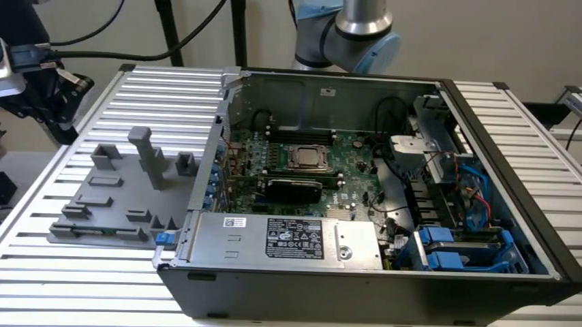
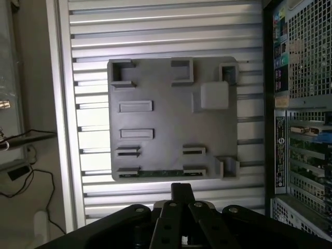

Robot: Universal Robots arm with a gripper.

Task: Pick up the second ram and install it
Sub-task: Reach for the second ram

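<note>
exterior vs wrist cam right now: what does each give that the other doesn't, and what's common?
Exterior view: the open case's inside, with the motherboard, processor socket, power supply and blue drive bays, plus the arm.
Wrist view: the shut gripper, holding nothing, near the tray's edge, and the case's perforated back panel.
Both: the gray fixture tray, the slatted table, and the ram stick lying along one tray edge.

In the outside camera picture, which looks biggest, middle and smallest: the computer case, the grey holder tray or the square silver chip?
1. computer case
2. grey holder tray
3. square silver chip
The gaps are big, so none of these is a close call.
</note>
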